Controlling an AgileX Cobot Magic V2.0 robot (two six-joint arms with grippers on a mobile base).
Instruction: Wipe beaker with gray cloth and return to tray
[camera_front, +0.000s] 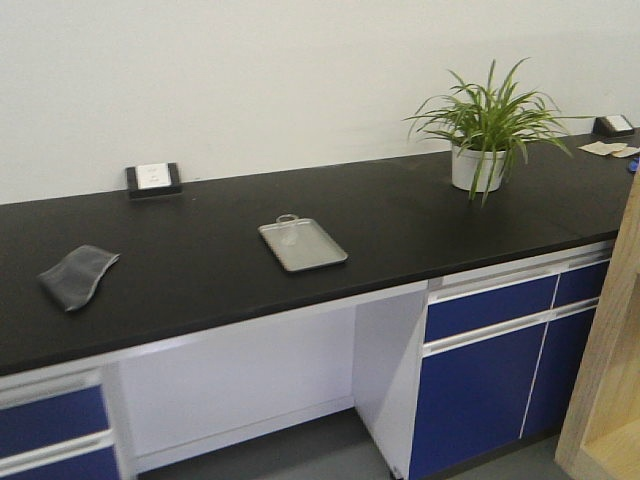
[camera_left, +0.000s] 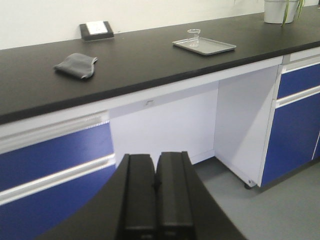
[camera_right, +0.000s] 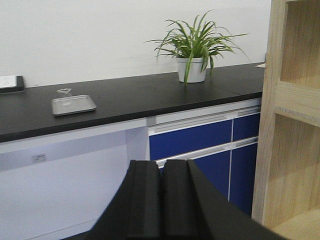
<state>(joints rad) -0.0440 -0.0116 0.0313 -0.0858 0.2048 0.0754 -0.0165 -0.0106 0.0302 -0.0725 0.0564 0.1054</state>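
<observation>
Nothing of the task appears to be done yet. The small clear beaker (camera_front: 288, 226) stands upright at the far end of the metal tray (camera_front: 312, 252), near the middle of the black counter (camera_front: 200, 262). The gray cloth (camera_front: 78, 274) lies crumpled well to the left of it, apart from the tray. The left end effector (camera_left: 156, 163) has its fingers pressed together on nothing and hangs in front of the counter, below its edge. The right end effector (camera_right: 161, 168) is likewise pressed together and empty. Picking up the cloth and beaker, wiping, and returning the beaker to the tray all seem to lie ahead.
</observation>
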